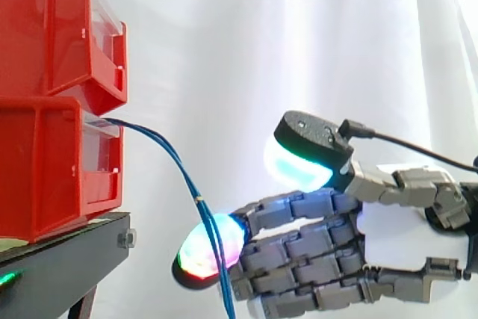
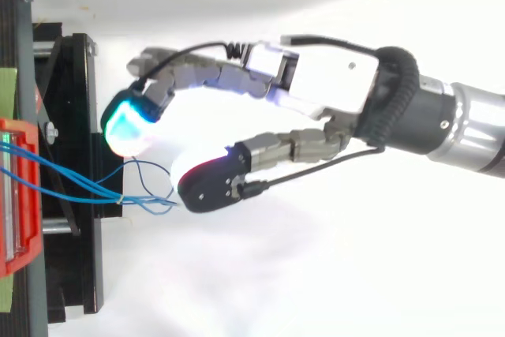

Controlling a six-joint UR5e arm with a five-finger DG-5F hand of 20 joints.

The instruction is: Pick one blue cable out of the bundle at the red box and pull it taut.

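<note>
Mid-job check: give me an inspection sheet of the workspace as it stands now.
Surface: black stand, carrying the bins.
Job's things: red bins, stacked; blue cables leave the lower bin and droop.
Clutter: nothing seen.
Hand: hand open, thumb apart from the fingers; a glowing fingertip sits at the cables, no grip seen.
Cables: blue strands bound by a tie; slack, not taut.
Surroundings: white curtain.

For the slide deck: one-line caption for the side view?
Open hand extended toward the blue cables drooping from the lower red bin, glowing fingertip beside the strands.
</note>
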